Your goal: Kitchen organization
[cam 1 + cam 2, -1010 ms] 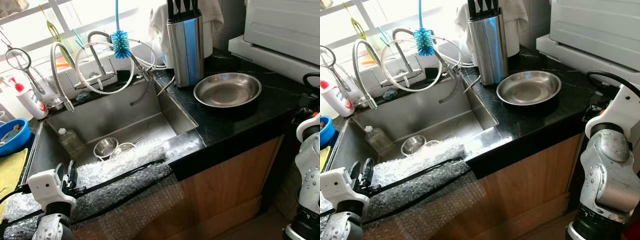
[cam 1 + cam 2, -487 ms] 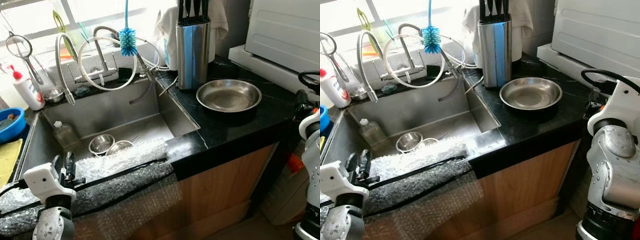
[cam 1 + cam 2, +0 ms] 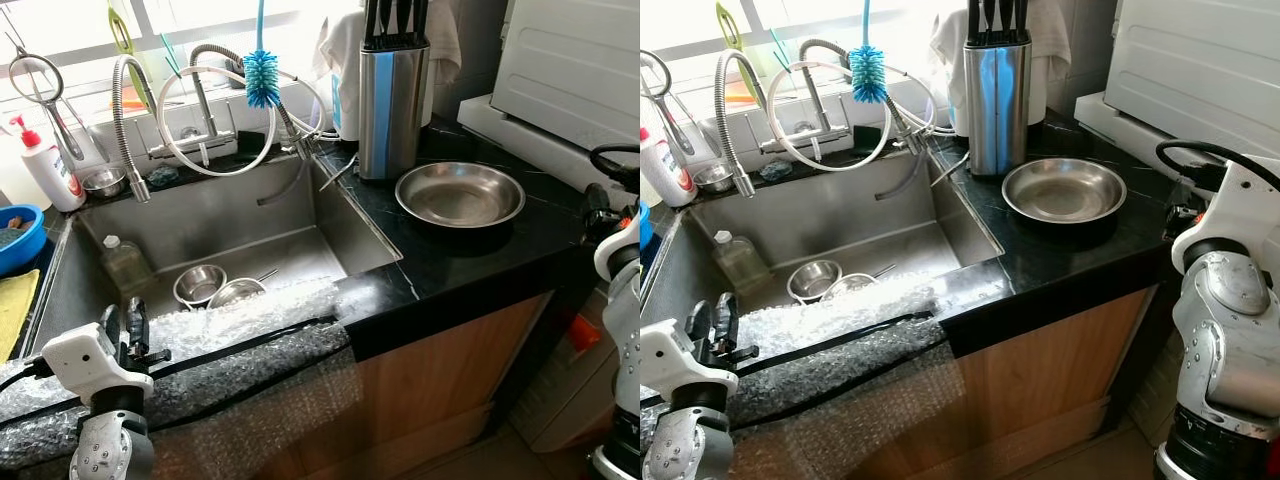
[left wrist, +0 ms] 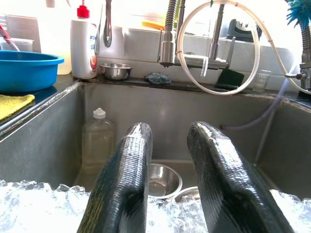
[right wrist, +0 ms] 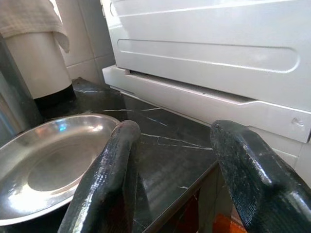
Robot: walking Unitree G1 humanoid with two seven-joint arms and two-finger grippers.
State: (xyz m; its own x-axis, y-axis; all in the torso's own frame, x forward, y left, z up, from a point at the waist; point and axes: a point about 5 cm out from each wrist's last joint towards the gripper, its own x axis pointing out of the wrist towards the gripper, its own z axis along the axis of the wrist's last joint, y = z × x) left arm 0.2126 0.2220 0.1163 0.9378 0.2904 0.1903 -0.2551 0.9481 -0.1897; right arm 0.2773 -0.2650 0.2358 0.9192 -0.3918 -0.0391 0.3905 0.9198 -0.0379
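A wide steel bowl point(image 3: 460, 193) sits on the black counter point(image 3: 480, 250) right of the steel sink point(image 3: 250, 215). Two small steel bowls point(image 3: 200, 285) and a clear plastic bottle point(image 3: 124, 265) lie in the sink bottom. Bubble wrap point(image 3: 230, 335) covers the sink's front edge. My left gripper point(image 3: 122, 328) hovers over that wrap at the sink's front left, open and empty; the left wrist view has its fingers point(image 4: 129, 179) pointing at the small bowls. My right gripper point(image 5: 170, 131) is open and empty at the counter's right end, facing the white appliance.
A knife block point(image 3: 392, 100) stands behind the wide bowl. A spring faucet point(image 3: 125, 110), hoses and a blue brush point(image 3: 262, 78) hang over the sink. A soap bottle point(image 3: 48, 170), blue basin point(image 3: 15, 235) and yellow cloth point(image 3: 10, 310) sit left. A white appliance point(image 3: 575, 70) is at right.
The camera has shifted, so the sink and counter have slid slightly in the picture. My left gripper keeps its place, my right has risen slightly, and both stay open.
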